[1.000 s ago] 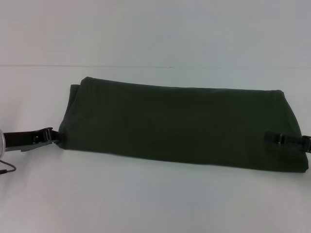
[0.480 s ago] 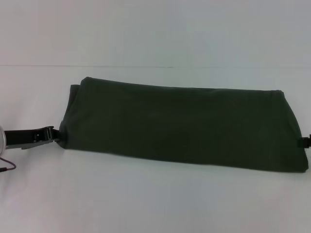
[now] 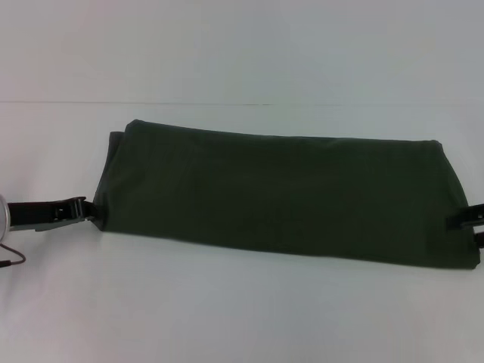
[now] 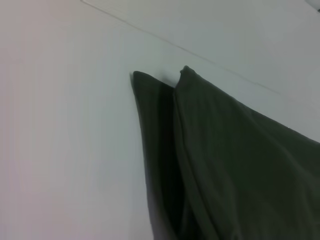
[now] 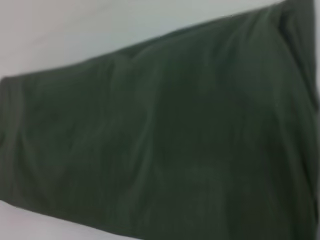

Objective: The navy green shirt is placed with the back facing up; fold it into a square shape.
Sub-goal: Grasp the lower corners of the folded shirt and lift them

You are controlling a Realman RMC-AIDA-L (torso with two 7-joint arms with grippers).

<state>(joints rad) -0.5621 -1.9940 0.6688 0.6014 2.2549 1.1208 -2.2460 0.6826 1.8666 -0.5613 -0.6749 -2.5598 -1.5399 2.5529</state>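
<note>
The navy green shirt point(image 3: 280, 193) lies on the white table point(image 3: 227, 310) folded into a long strip running left to right, plain side up. My left gripper point(image 3: 85, 210) sits low at the strip's left end, its tip touching the cloth edge. At the right end my right gripper point(image 3: 460, 221) reaches in from the frame edge and overlaps the cloth's border. The left wrist view shows the layered left end of the shirt point(image 4: 240, 165). The shirt point(image 5: 165, 135) fills most of the right wrist view.
A thin seam line point(image 3: 151, 103) crosses the table behind the shirt. A dark cable point(image 3: 13, 257) loops under the left arm near the frame's left edge. Bare white table surrounds the shirt in front and behind.
My right gripper drew back off the shirt's right end almost out of view, then came back in slightly lower and tilted. The left gripper barely shifted. The shirt has not moved.
</note>
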